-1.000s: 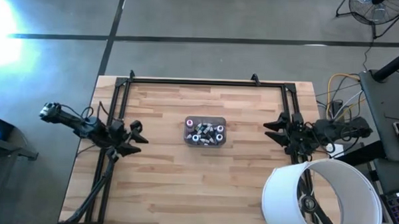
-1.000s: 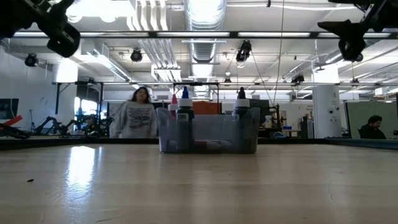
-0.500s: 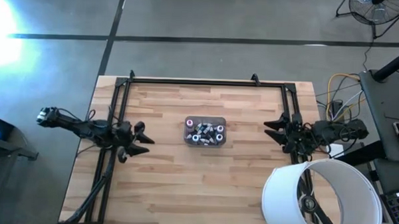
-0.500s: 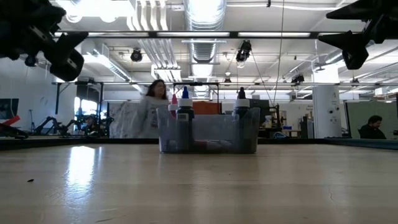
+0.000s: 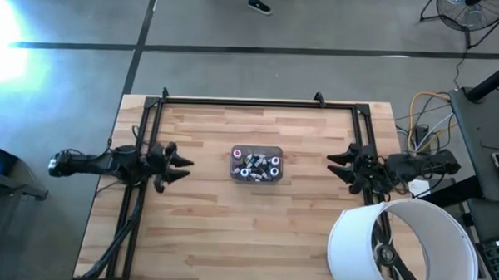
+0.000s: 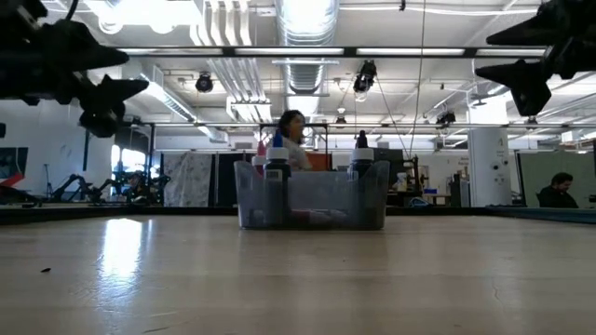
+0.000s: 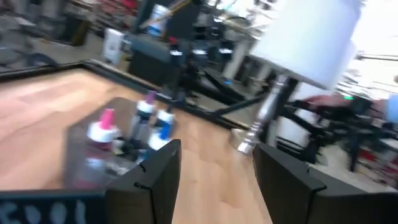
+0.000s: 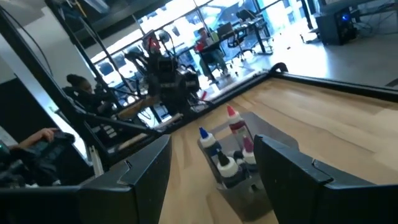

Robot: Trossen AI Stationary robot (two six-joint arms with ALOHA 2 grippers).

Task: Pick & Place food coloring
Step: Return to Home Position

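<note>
The food coloring bottles stand and lie crowded in a small grey tray at the table's middle. In the low view, bottle tips stick up above the tray's wall. My left gripper hovers open above the table, left of the tray, pointing at it. My right gripper hovers open to the tray's right, also facing it. The left wrist view shows the bottles ahead of the open fingers. The right wrist view shows the bottles the same way.
A black frame rail runs along the table's far edge and down both sides. A large white cylinder shade stands over the near right corner. In the low view a person passes in the room behind the tray.
My left arm has swung round to lie level, and its gripper has moved a little toward the far edge and the tray, pointing straight at it. My right gripper has sunk slightly. A person in the background has walked from left to right.
</note>
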